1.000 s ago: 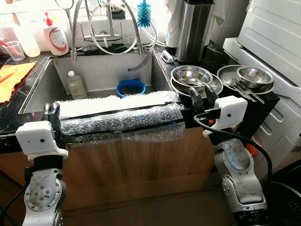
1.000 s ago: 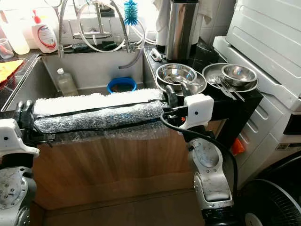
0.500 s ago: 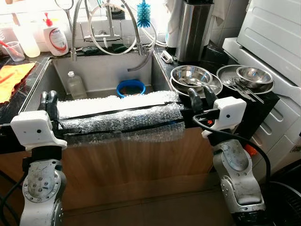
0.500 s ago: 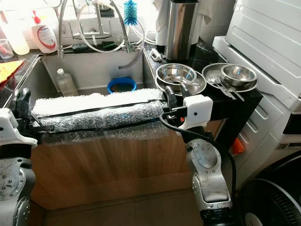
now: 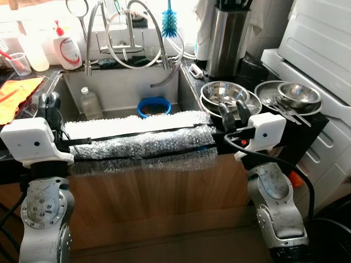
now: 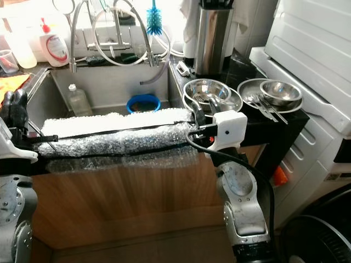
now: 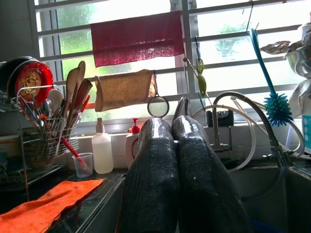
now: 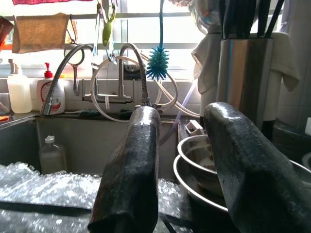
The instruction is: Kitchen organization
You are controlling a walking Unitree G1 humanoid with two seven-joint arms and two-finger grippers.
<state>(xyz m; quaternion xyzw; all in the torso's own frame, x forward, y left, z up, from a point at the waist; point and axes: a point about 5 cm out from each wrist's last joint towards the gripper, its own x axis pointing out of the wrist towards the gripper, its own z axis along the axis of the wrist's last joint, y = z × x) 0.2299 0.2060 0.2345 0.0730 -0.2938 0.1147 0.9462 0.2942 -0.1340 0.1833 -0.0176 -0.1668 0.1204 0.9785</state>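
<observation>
A long roll of bubble wrap [image 5: 137, 138] lies across the front rim of the steel sink [image 5: 122, 82]. My left gripper [image 5: 47, 100] is raised beside the roll's left end, above the counter, its two fingers [image 7: 160, 160] pressed together with nothing between them. My right gripper [image 5: 233, 108] stands open by the roll's right end, just in front of the stacked steel bowls [image 5: 224, 89]; its fingers [image 8: 131, 165] hold nothing. A second steel bowl [image 5: 299, 91] rests on a plate with cutlery further right.
In the sink are a blue bowl [image 5: 153, 103] and a clear bottle [image 5: 88, 101]. An orange cloth [image 5: 16, 96] lies on the left counter. A soap bottle [image 5: 66, 46], faucet hoses [image 5: 127, 38], a steel knife holder [image 5: 227, 41] and a white appliance [image 5: 323, 44] border the area.
My left arm has lifted and moved away from the counter's front edge toward the sink's left side. The right gripper has hardly moved. The camera has shifted slightly.
</observation>
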